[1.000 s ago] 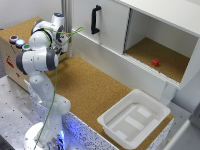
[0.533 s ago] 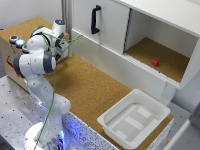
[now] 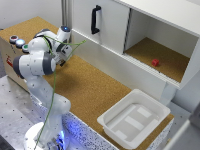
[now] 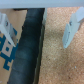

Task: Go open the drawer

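My arm (image 3: 37, 62) stands at about 9 o'clock in the exterior view, bent over the cork-covered surface (image 3: 95, 90), and my end effector (image 3: 64, 50) is low near the far edge of this surface, close to the white cabinet (image 3: 115, 30). In the wrist view I see one light finger (image 4: 69, 31) and part of another at the opposite edge, with a dark band and cork between them, so the fingers are apart and hold nothing. A dark band (image 4: 30, 45) crosses the wrist view beside the cork; I cannot tell what it is. The black handle (image 3: 95, 19) sits upright on the closed cabinet front at about 12 o'clock in the exterior view, well apart from my end effector. At about 3 o'clock the cabinet has an open compartment (image 3: 160, 55) with a small red object (image 3: 155, 63) lying on its floor. A white tray (image 3: 134, 117) rests on the surface at about 5 o'clock. Three round buttons (image 3: 19, 42) sit on a box at about 10 o'clock.
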Tool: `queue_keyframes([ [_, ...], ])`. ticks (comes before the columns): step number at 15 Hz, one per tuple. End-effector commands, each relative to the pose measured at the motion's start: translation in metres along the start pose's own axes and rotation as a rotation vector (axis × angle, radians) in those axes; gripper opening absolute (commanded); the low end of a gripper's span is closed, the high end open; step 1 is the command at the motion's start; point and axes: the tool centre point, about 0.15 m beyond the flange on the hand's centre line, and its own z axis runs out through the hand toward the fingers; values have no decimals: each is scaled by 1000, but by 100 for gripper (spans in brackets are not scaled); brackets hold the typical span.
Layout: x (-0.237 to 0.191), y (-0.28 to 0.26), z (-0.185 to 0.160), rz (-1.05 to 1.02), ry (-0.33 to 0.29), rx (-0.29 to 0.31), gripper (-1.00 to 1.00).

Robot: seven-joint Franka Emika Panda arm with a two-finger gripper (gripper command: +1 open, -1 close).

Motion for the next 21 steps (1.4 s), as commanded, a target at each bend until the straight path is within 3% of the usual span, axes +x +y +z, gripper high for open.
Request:
queue_keyframes([
  [1,8,-6,27,32,-25,86,100],
  [10,13,-13,29,41,-35,107,100],
  [11,13,-14,28,38,-28,104,-100],
  [21,21,-10,24,3,-22,85,-100],
])
